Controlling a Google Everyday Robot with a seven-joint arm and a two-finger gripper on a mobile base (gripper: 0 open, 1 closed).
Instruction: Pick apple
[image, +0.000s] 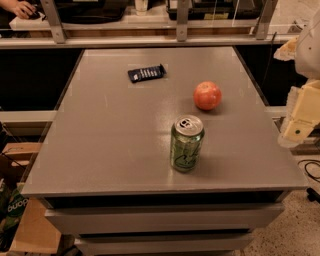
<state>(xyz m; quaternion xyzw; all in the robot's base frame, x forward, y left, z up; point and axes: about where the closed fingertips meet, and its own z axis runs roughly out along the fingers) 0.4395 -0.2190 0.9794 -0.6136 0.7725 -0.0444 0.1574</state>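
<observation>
In the camera view, the apple (207, 95) is sitting on the grey table (100, 145), toward the right edge and touching nothing. A green drink can (186, 143) is standing upright just beside it, nearer the front edge. A dark flat packet (146, 73) is lying near the far edge. The gripper (299, 122) is hanging beyond the right edge, apart from the apple. It is open.

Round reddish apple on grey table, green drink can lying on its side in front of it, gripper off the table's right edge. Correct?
One error: the green drink can stands upright, top facing up, as the camera view shows. The rest holds: round reddish-orange apple on the grey table behind it, gripper beyond the table's right edge.
</observation>
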